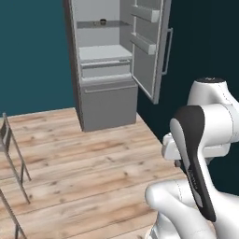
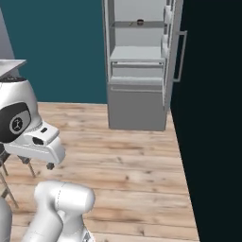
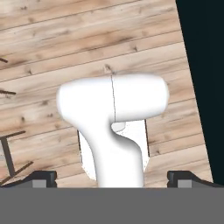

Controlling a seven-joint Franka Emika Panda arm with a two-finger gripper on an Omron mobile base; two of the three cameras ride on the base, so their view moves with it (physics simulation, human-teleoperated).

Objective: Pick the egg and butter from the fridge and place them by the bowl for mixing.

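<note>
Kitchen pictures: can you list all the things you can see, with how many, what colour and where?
fridge: one, grey with pale inside, door open, standing at the far end of the floor against the teal wall.
small dark item: one, on the fridge's upper shelf; too small to tell what it is.
floor: one, light wood planks, between the robot and the fridge.
metal frame legs: grey, at the left edge; what they belong to is cut off.
pincer: one, dark tips wide apart, open, pointing down at the floor, holding nothing.
</note>
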